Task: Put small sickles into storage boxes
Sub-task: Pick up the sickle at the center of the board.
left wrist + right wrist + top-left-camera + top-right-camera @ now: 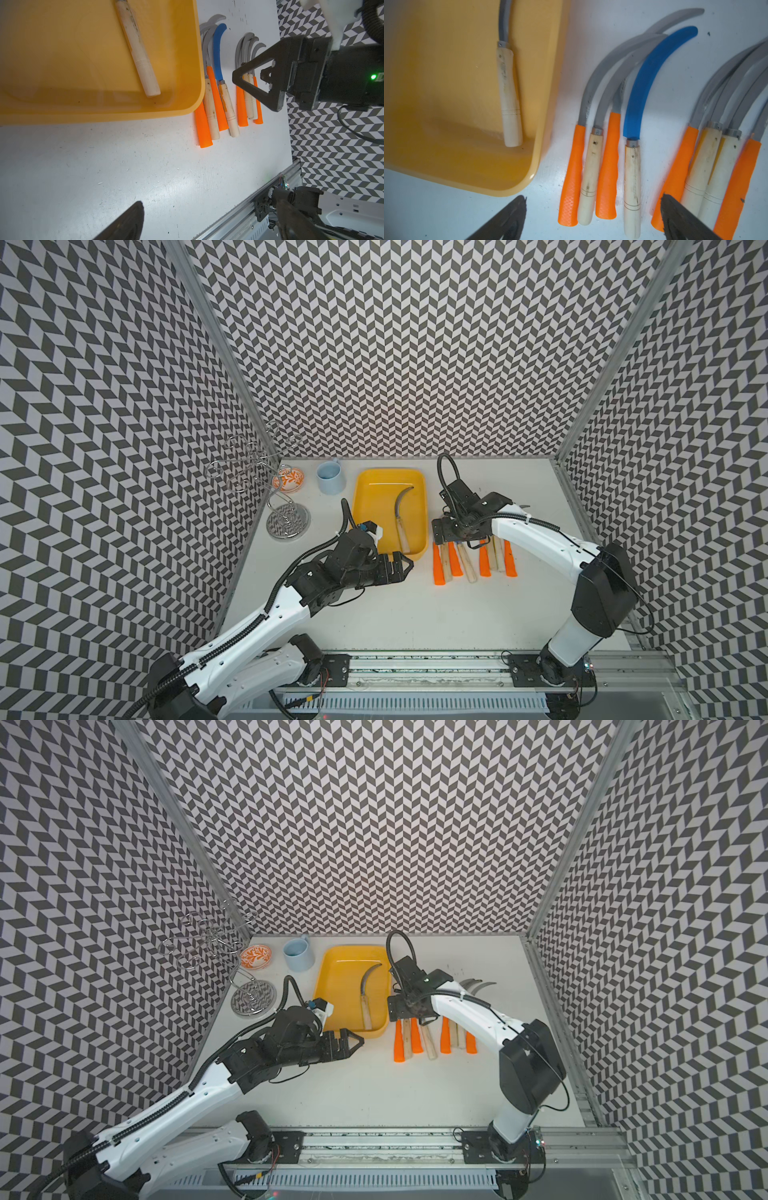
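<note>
The yellow storage box (362, 506) (332, 986) holds one wood-handled small sickle (402, 531) (508, 99). Several more small sickles (469, 560) (415, 1038) lie in two side-by-side groups on the table just right of it, with orange and pale wood handles. One has a blue blade (645, 83) (218, 52). My right gripper (457, 535) (591, 218) hangs open above the handle ends. Its fingers straddle the group nearest the box and hold nothing. My left gripper (401, 568) (207, 222) is open and empty at the box's near corner.
A light-blue mug (331, 477), an orange-patterned bowl (286, 483) and a wire stand (288, 522) are at the back left. Chevron-patterned walls close in three sides. The metal rail (415, 668) runs along the front edge.
</note>
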